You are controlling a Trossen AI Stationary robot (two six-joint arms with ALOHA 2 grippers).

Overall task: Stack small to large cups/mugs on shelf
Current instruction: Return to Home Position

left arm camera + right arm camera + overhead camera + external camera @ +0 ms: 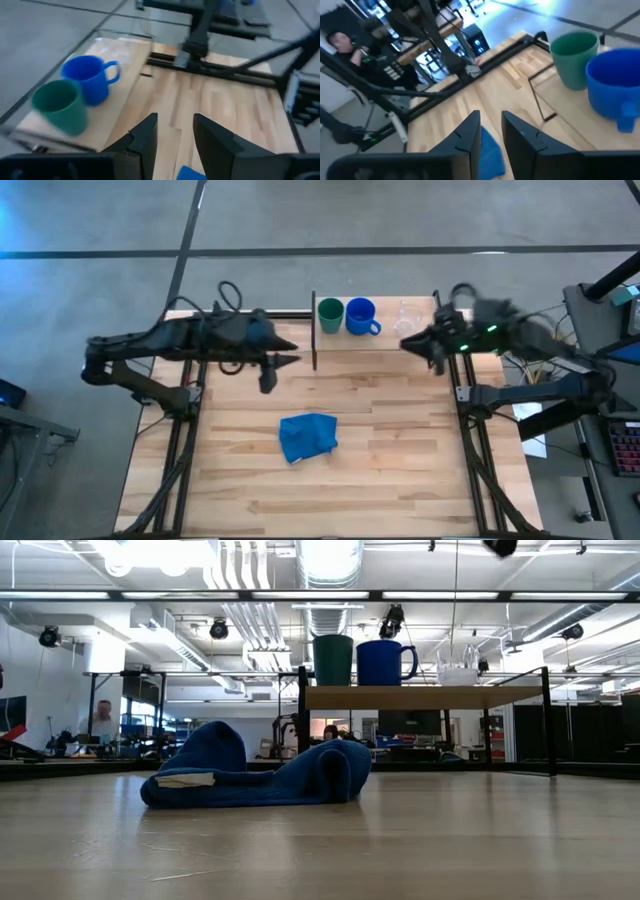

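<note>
- Wood, pale and smooth: the shelf (385,343) is a flat rectangular board with thin black metal uprights at its two ends. It stands at the far edge of the planked tabletop (400,470).
- Three vessels stand upright in a row on that board, none stacked inside another.
- At the left end is the dark green cup (331,314), handleless and opaque. From table level it is slightly wider at the rim than at the base.
- Just beside it is the blue mug (360,316), a straight-sided cylinder a little broader than the cup. Its loop handle points away from the cup, toward the glass.
- The clear glass (408,313) stands apart from the mug, toward the board's right end. It is see-through, so I can only faintly make out its outline.
- My left gripper (292,360) is raised off the table just outside the shelf's left upright. Its dark angular fingers (145,137) are parted and grasp nothing.
- My right gripper (408,345) hangs near the shelf's right end, on the near side of the glass. Its fingers (470,132) have a narrow gap between them and are empty.
- A soft blue cloth (308,436) lies crumpled in rounded folds at the middle of the tabletop, well apart from the shelf.
</note>
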